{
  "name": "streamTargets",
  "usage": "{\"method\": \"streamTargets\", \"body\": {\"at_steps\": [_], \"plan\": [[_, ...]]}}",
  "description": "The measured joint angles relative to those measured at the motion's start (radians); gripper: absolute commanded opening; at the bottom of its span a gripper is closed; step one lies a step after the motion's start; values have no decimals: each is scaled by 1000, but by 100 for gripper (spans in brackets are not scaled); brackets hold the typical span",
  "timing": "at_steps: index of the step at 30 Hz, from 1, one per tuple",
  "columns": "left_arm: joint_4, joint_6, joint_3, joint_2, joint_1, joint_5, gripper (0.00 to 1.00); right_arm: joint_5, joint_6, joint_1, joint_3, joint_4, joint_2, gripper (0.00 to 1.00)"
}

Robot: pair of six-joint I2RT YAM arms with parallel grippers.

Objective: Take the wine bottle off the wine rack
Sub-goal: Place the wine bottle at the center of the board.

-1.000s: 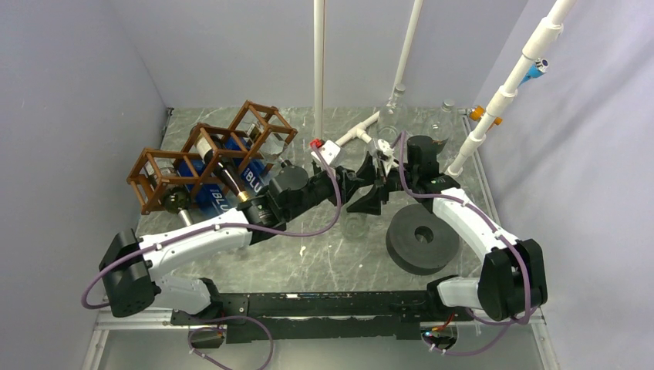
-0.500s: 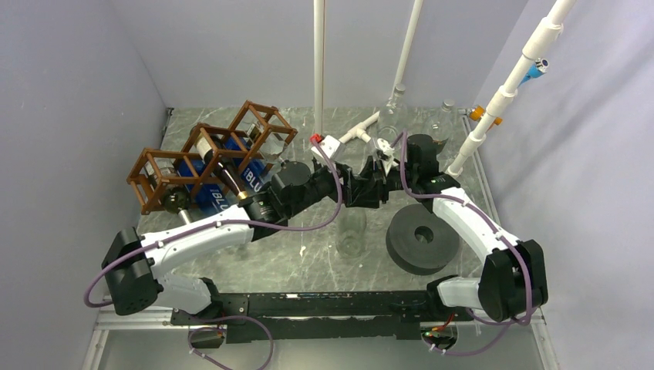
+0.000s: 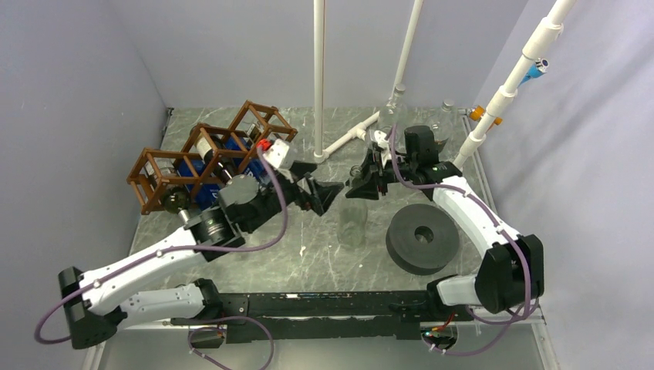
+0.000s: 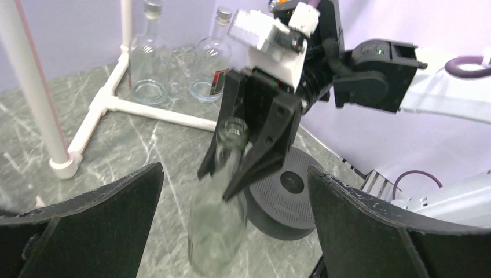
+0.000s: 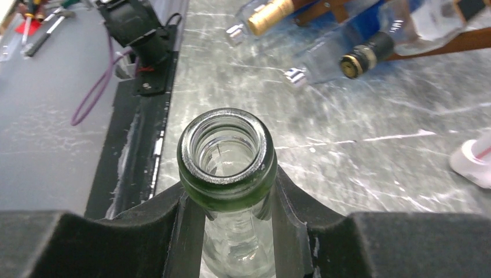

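Note:
A clear glass wine bottle (image 3: 352, 223) with a green-tinted mouth (image 5: 226, 153) hangs nearly upright mid-table, to the right of the wine rack. My right gripper (image 3: 364, 183) is shut on its neck, with one finger (image 5: 188, 231) on each side just under the lip. In the left wrist view the bottle (image 4: 217, 220) hangs below that gripper (image 4: 250, 145). My left gripper (image 3: 322, 194) stands open a little to the left of the bottle and touches nothing, its fingers (image 4: 87, 231) spread wide. The brown wooden wine rack (image 3: 202, 154) sits at the back left with blue-labelled bottles in it.
A dark grey disc (image 3: 422, 237) lies right of the bottle. Two clear bottles (image 4: 149, 58) stand at the back by a white pipe stand (image 3: 318, 77). Necks of racked bottles (image 5: 359, 55) poke out toward the table's middle.
My left gripper opened, let go of the bottle and drew back left toward the rack. My right gripper shut on the bottle's neck and holds it alone.

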Motion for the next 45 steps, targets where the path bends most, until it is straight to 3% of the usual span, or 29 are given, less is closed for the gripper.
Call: {"method": "streamTargets", "body": {"at_steps": [10, 16, 35, 45], "plan": [[-107, -33, -205, -246, 0, -90, 99, 211, -4, -50, 197, -40, 140, 0], [-151, -43, -235, -325, 0, -129, 100, 350, 73, -68, 291, -2, 219, 0], [-204, -45, -279, -406, 0, -190, 100, 745, 292, -80, 527, 185, 481, 0], [-206, -45, -284, -414, 0, -210, 99, 879, 334, -75, 575, 267, 546, 0]]}}
